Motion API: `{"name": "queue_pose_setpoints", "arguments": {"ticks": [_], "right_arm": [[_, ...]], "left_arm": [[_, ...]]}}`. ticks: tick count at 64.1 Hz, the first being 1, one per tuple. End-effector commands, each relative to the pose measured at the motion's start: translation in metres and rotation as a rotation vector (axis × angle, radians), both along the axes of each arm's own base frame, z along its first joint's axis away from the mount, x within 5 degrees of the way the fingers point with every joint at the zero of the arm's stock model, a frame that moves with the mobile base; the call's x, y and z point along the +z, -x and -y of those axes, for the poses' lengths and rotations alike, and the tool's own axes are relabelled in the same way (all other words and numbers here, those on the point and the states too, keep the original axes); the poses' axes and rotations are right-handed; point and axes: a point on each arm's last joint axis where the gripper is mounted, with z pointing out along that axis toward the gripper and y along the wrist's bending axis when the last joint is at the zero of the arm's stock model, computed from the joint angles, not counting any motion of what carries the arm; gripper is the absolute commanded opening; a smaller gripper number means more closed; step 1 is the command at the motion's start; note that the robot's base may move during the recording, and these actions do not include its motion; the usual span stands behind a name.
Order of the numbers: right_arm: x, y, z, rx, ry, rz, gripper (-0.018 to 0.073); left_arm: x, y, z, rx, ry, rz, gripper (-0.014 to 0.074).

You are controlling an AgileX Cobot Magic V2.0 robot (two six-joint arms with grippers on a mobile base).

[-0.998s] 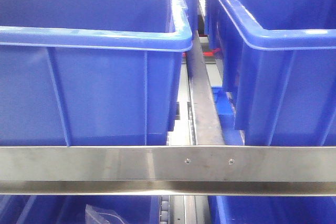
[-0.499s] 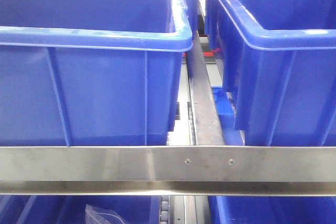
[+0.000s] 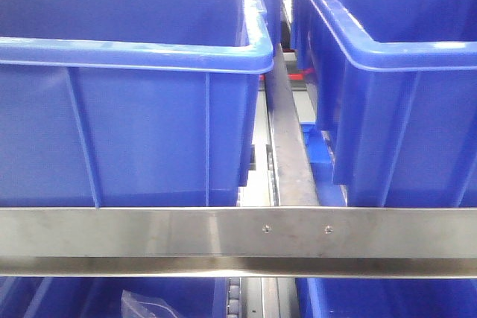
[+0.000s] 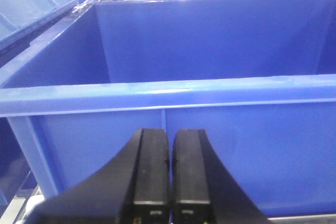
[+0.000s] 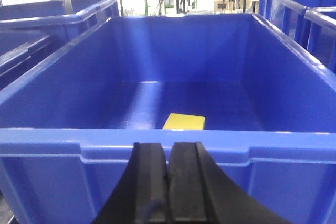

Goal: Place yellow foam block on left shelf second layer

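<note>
Foam first: I see the yellow foam block flat on the floor of a blue bin, near its front wall. My right gripper and left gripper are both closed, empty, just outside bin rims.

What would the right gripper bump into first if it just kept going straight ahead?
Probably the near wall of the blue bin, right ahead of the shut right gripper. The yellow block lies beyond it on the bin floor. Depth is unclear.
</note>
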Motion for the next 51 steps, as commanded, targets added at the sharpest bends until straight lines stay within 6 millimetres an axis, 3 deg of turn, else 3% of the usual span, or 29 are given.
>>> {"name": "queue_pose_setpoints", "arguments": {"ticks": [1,51], "right_arm": [[0.0145,0.0042,0.0004,-0.005,0.001,0.124,0.0055],[0.0148,0.0043,0.0004,-0.005,0.001,0.124,0.0055]], "left_arm": [[-0.0005,0.0006,0.0003,-0.006,0.011,0.073,0.0124],[-0.0005,0.0006,0.0003,-0.006,0.011,0.073,0.0124]]}}
